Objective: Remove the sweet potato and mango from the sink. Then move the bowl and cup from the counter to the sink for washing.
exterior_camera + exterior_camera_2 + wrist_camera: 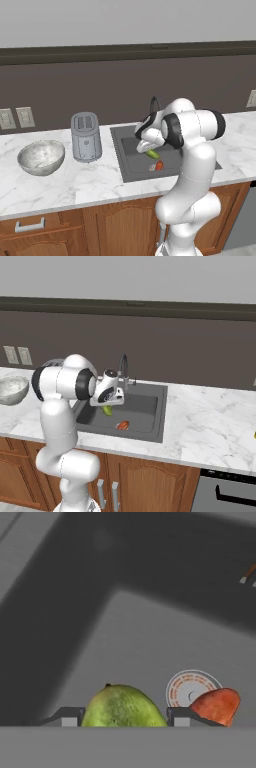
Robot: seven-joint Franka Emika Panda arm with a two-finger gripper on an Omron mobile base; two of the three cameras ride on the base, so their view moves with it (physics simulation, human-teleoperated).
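Note:
The green mango (122, 708) sits between my two fingertips, and my gripper (125, 718) is shut on it. From the base views the gripper (150, 149) (107, 405) hangs low inside the dark grey sink (129, 172) (147, 406), with the mango (152, 154) (107, 411) just under the hand. The orange-red sweet potato (159, 165) (123, 425) (217, 706) lies on the sink floor beside the mango, by the drain (186, 686). The mottled whitish bowl (41, 157) (12, 390) stands on the counter far left. A tiny yellow sliver (254, 434) at the right edge may be the cup.
A grey toaster (85, 136) stands between the bowl and the sink. The curved faucet (155, 104) (122, 368) rises behind the basin, close to my hand. White marble counter (210, 421) stretches to the right of the sink.

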